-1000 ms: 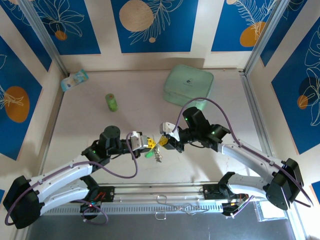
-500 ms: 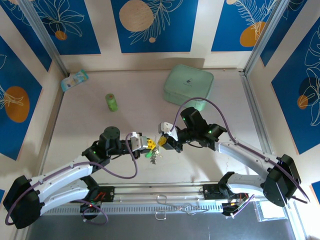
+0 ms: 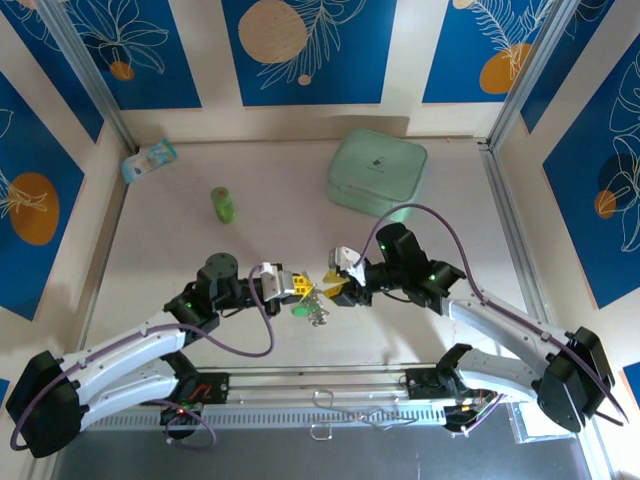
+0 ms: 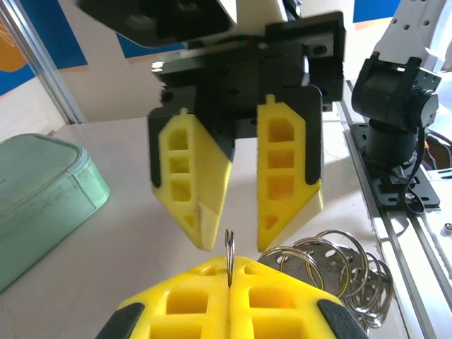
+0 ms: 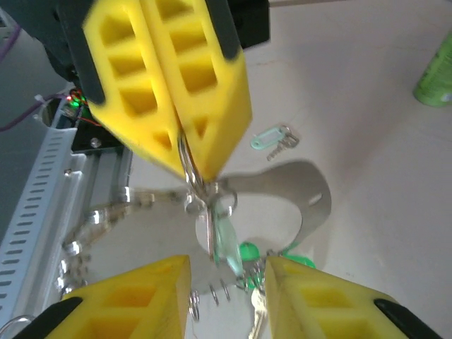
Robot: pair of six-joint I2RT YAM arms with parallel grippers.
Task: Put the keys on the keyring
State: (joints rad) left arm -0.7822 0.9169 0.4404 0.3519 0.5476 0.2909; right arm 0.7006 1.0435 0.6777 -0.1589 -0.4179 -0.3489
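Note:
My left gripper (image 3: 303,289) is shut on the thin silver keyring (image 4: 229,256), which stands edge-on out of its yellow fingertips. In the right wrist view that keyring (image 5: 188,161) hangs below the left gripper (image 5: 189,167), and a key with a pale mint head (image 5: 227,236) dangles from it. More keys with green heads (image 5: 296,263) hang beneath in the bunch, and a mint-headed key (image 5: 273,138) lies apart on the table. My right gripper (image 3: 333,287) faces the left one, jaws open on either side of the hanging key and touching nothing. Linked rings of the loop (image 4: 339,263) hang in the air.
A mint-green square case (image 3: 376,170) sits at the back right. An upright green cylinder (image 3: 223,205) stands at the back left, with a pale packet (image 3: 148,160) by the far left wall. The arms' metal rail (image 3: 330,385) runs along the near edge.
My right gripper has opened and drawn back a little to the right. The key now hangs from the keyring, which the left gripper holds still.

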